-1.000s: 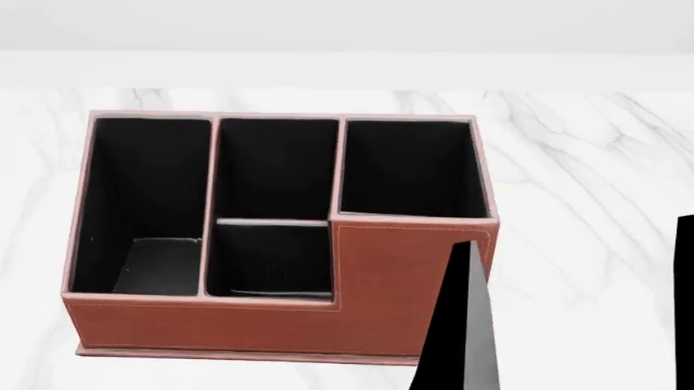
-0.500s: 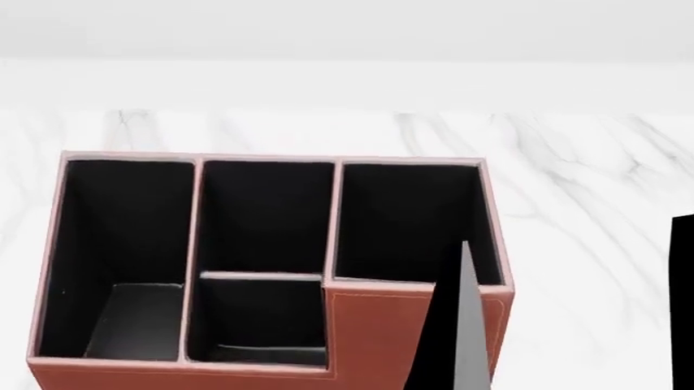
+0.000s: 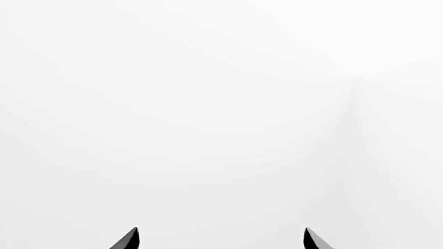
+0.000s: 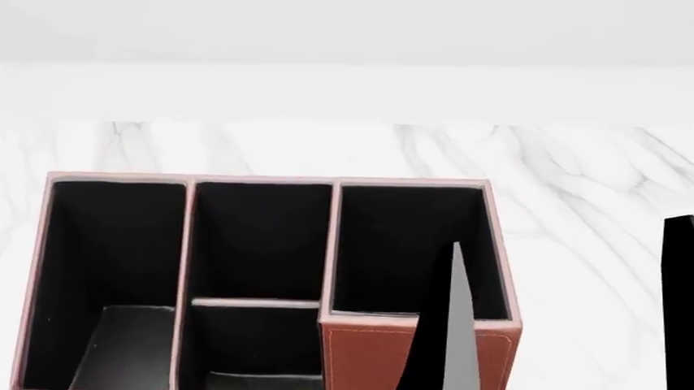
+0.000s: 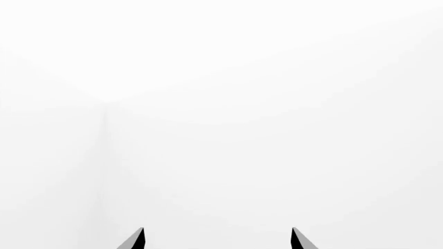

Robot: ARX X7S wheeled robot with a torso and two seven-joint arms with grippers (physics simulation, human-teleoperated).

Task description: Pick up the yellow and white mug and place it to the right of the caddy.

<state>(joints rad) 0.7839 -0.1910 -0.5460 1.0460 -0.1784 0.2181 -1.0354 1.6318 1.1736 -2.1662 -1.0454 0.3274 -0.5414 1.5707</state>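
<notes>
The left gripper [image 3: 220, 239] shows only as two dark fingertips set well apart at the edge of its wrist view, with nothing between them; it stands open and faces blank white, so no object lies before it. The right gripper [image 5: 217, 238] reads the same way in its own wrist view: two tips parted, empty, pointed at a plain white surface.

In the head view the grippers can be made out only in part. A dark, tapering upright shape [image 4: 443, 325] rises in front of the caddy's right-hand compartment, and a black edge [image 4: 680, 301] stands well to the right of the caddy. The tapering shape looks like a gripper fingertip, and the black edge is most likely part of a gripper or arm too.

The caddy [image 4: 418, 353] fills the lower left of the head view, reddish-brown with black-lined compartments, all of which look empty as far as they show. It sits on a white marble table [image 4: 586, 203], and the stretch of marble to the right of the caddy, where the mug is meant to go, shows nothing but the black edge at the frame's border.

The yellow and white mug is not visible in any view, so its place relative to the caddy cannot be given.

The task appears to be at its very start: the search step, with no grasp begun. The next move likely calls for turning the head or base until the mug comes into sight, and only then choosing an arm and bringing its open fingers toward it.
</notes>
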